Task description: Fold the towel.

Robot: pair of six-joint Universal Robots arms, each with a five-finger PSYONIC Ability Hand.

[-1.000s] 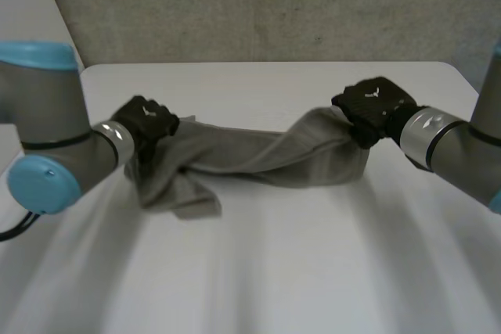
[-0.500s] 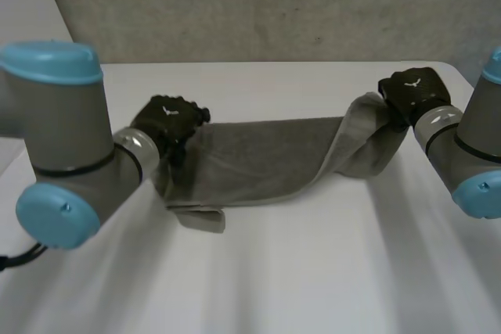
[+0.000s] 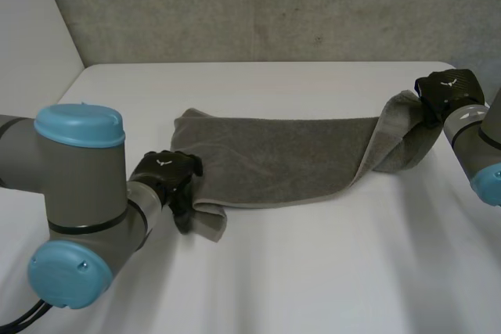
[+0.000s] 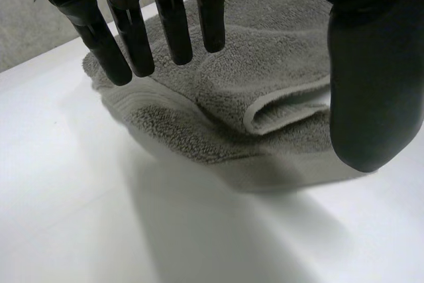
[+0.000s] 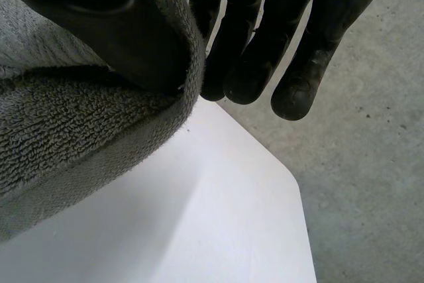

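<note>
**White table [image 3: 313, 271], grey wall [image 3: 274, 5]: towel [image 3: 274, 158] laid out wide, right end held**

The table is white, with a rough grey concrete wall behind its far edge. The left arm [image 3: 78, 193] comes in at the near left, grey with light-blue caps. The left hand [image 3: 167, 175] is at the towel's near-left corner, just over it. That corner is doubled over on itself into a small rumpled flap lying on the table.

In the left wrist view the fingers [image 4: 126, 38] are straight and point down over the cloth. The thumb [image 4: 371, 84] stands well apart from them across the folded flap. Nothing is pinched and the hand holds nothing. Cannot tell if the fingertips touch the cloth.

The towel is grey terry and lies flat along the middle of the table, long side running left to right. Its far-left corner is flat on the table. Toward the right it narrows, bunches and rises off the table.

The right hand [image 3: 448, 90] is at that right end, near the table's far-right corner, with the towel end lifted up to it. In the right wrist view the cloth edge wraps over that hand's thumb [image 5: 99, 24]. Its fingers [image 5: 252, 38] close against the edge from the other side, so the towel edge is pinched between thumb and fingers. Below the hand are the table's corner and grey floor [image 5: 358, 164] beyond it.
</note>
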